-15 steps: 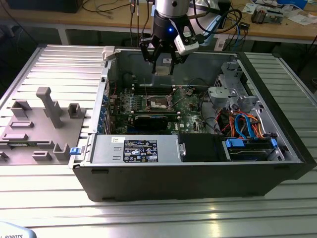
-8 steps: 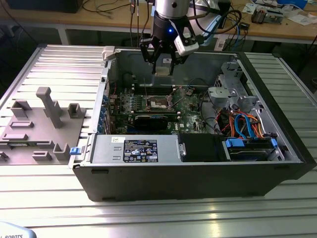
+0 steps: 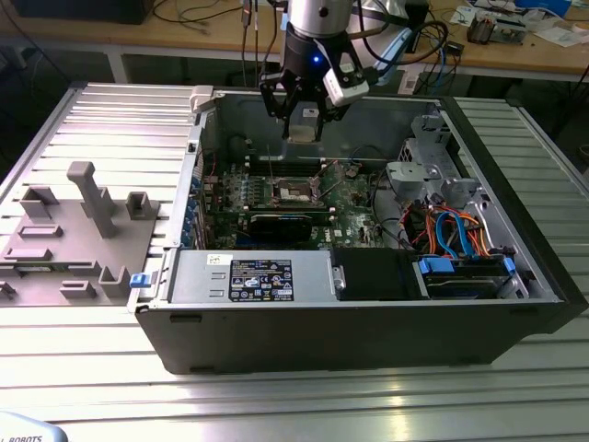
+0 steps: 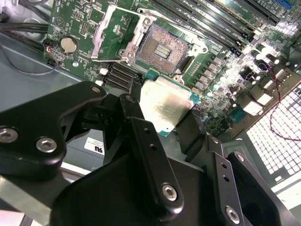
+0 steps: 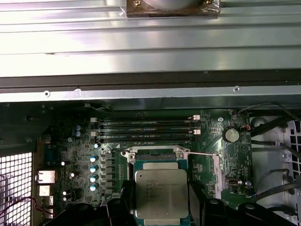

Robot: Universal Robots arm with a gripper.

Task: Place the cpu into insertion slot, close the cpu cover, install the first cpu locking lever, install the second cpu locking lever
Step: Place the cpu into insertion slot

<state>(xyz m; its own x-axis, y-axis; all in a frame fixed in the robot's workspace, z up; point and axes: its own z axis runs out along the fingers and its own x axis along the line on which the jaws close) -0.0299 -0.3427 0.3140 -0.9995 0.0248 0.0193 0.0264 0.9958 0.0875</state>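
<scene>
Silver-topped cpu (image 4: 167, 106) is pinched by its edges btw your fingers (image 4: 128, 104), hovering above the open insertion slot (image 4: 162, 47), cpu cover (image 4: 115, 35) up; prob. light, stiff, fragile underneath, so hold edges only, gently.

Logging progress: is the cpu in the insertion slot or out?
Out. The gripper holds the cpu clear of the board; the insertion slot shows bare contacts.

A robotics lab: an open computer case (image 3: 350, 331) on a ribbed aluminium table (image 3: 276, 396), cable-strewn workbench (image 3: 212, 39) behind.
</scene>
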